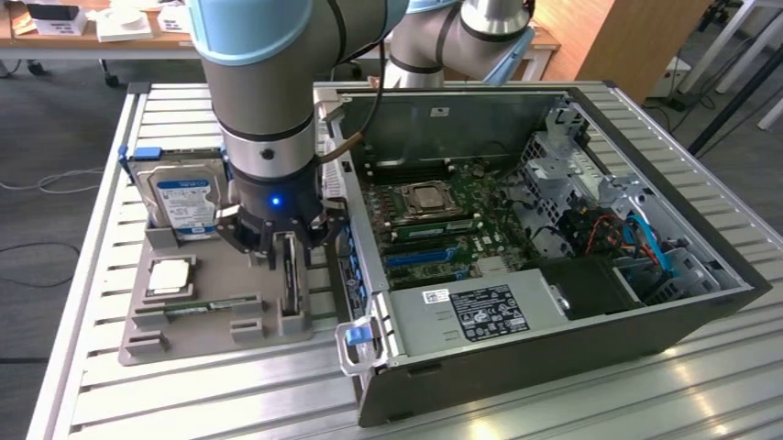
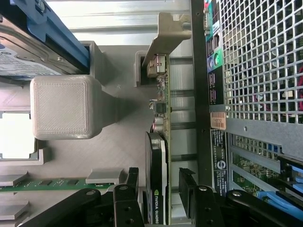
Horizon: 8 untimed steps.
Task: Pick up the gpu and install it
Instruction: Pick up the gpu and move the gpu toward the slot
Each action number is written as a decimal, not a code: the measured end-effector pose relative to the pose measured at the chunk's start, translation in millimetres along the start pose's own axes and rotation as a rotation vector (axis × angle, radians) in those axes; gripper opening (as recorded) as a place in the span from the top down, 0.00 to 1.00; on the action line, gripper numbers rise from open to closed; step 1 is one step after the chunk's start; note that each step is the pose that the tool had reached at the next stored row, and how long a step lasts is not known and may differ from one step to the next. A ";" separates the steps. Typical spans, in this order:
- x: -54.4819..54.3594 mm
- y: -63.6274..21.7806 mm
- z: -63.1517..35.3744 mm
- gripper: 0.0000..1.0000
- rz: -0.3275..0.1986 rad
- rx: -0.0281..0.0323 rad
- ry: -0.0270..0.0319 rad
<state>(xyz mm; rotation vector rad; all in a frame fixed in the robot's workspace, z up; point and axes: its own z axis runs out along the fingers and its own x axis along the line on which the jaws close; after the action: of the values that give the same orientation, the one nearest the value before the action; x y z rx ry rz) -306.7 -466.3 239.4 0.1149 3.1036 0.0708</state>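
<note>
Slatted aluminium forms the tabletop (image 1: 183, 394), and behind it the room shows desks and a grey floor. On the exterior view's left a grey moulded tray (image 1: 196, 344) lies on the slats. It carries a silver hard drive (image 1: 183, 197) with a blue label standing upright at its far end. A square processor (image 1: 169, 275) lies flat in front of the drive, and a narrow green memory strip (image 1: 208, 307) sits in a slot nearer the camera. On the exterior view's right an open computer case (image 1: 514, 376) lies on its side, just beside the tray. Its motherboard (image 1: 428, 220) faces up and a labelled power supply (image 1: 478, 312) sits at the near end. The gpu (image 1: 293, 293) stands on its long edge in a slot along the side of the tray nearest the case. The arm (image 1: 263, 82) reaches straight down over the tray, with the gripper (image 1: 284, 252) lowered onto the card. In the wrist view the gpu (image 2: 158, 156) appears edge-on, its metal bracket (image 2: 168, 33) at the far end beside the perforated rear panel of the case (image 2: 255, 56). The gripper (image 2: 160, 189) straddles the card, its two black fingers (image 2: 132, 184) spread apart, one on each side. A gap shows between each finger and the board, so nothing is clamped.
</note>
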 end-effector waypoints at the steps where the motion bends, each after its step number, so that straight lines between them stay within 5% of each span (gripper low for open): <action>1: 0.0 0.0 0.6 0.53 0.000 0.0001 0.0001; 8: 0.4 0.9 3.0 0.53 0.000 0.0000 0.0000</action>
<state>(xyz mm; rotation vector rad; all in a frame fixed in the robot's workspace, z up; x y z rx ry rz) -306.9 -465.3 236.5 0.1154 3.1036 0.0708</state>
